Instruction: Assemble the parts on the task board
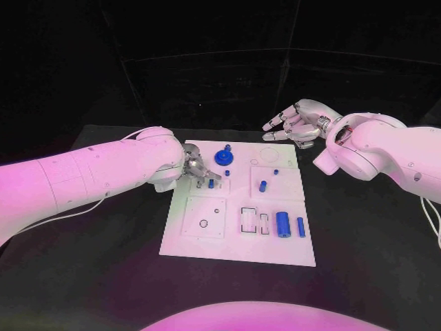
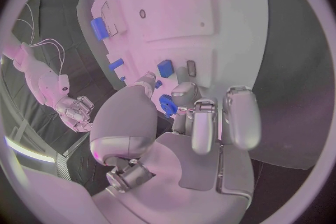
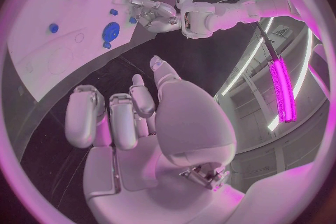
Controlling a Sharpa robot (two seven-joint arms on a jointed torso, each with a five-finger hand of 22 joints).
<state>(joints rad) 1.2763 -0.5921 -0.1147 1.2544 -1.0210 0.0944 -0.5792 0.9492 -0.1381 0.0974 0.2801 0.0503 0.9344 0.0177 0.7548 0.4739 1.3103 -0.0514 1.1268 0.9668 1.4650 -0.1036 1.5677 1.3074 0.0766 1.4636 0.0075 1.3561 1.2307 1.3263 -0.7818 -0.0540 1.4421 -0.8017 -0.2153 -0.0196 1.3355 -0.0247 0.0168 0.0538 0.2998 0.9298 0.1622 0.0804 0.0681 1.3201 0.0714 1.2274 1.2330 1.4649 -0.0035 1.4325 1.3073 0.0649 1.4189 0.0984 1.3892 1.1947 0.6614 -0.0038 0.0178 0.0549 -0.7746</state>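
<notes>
While lit pink, on the worktop (image 1: 380, 234):
task board (image 1: 236, 241): carries blue parts (image 1: 282, 223) in slots
left hand (image 1: 193, 167): fingers empty, above a small blue part (image 2: 167, 104)
right hand (image 1: 298, 123): fingers apart, empty, off the board

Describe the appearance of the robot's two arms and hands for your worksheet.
Both arms, the left arm and the right arm, have smooth, rounded white shells. Thin pale cables trail beside them. The left hand and the right hand are silver metal, with jointed fingers ending in rounded pads.
</notes>
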